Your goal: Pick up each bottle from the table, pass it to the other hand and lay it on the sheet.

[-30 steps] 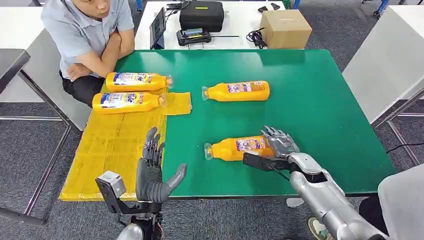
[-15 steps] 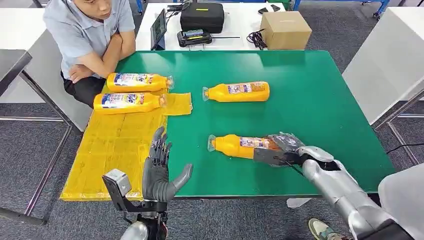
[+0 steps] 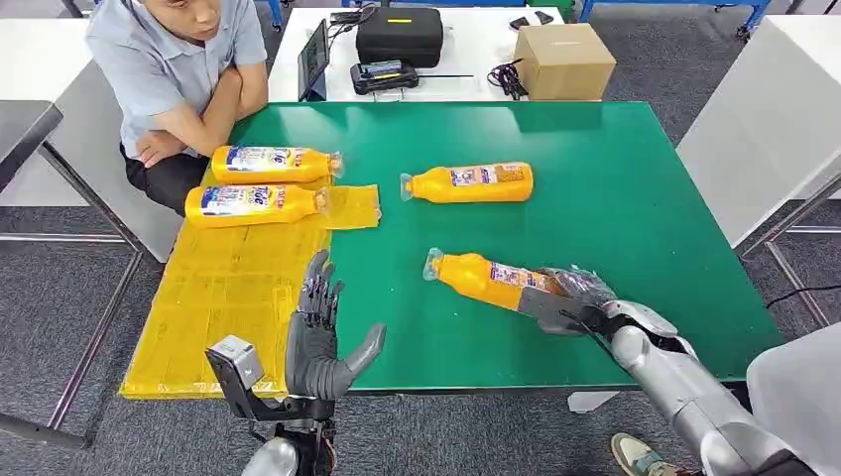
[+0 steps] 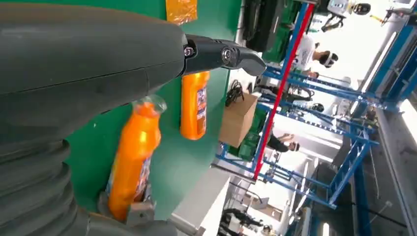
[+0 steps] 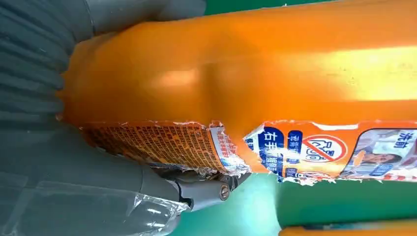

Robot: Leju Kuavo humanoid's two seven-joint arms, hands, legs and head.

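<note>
My right hand (image 3: 575, 297) grips the base end of an orange bottle (image 3: 486, 280), which is lifted off the green table (image 3: 615, 198) with its clear cap tilted up toward the left. In the right wrist view the bottle (image 5: 255, 83) and its torn label sit against my fingers (image 5: 162, 191). My left hand (image 3: 315, 342) stands upright at the table's near edge, fingers spread, holding nothing. Another orange bottle (image 3: 468, 182) lies on the table farther back. Two bottles (image 3: 268, 162) (image 3: 253, 201) lie on the far end of the yellow sheet (image 3: 218, 297).
A person (image 3: 169, 69) sits at the table's far left corner, arms folded. A white table behind carries a black case (image 3: 400, 30), a cardboard box (image 3: 565, 58) and a tablet (image 3: 313, 55). Another white table (image 3: 774, 129) stands to the right.
My right hand raised the near bottle, cap end tilting up. My left hand shifted slightly right and stayed open.
</note>
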